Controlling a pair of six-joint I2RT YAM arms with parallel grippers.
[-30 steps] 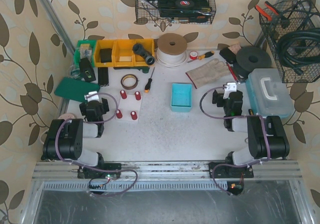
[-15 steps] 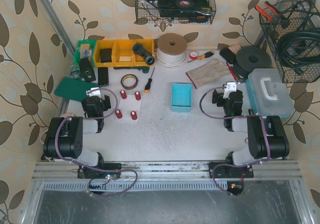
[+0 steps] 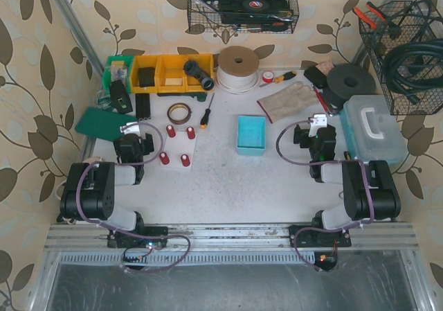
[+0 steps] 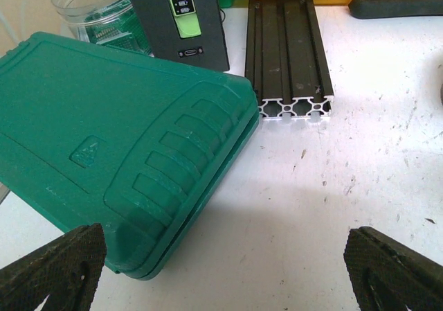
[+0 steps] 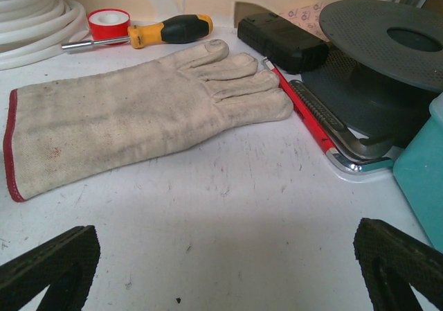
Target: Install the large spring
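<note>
Both spread and empty: left gripper (image 4: 221, 266), right gripper (image 5: 225, 266); large spring unseen, probably best sought first in mid-bench blue bin (image 3: 250, 145).

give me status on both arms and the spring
Left end effector open, empty, facing green case. Right end effector open, empty, facing glove. Large spring not spotted in any view.
</note>
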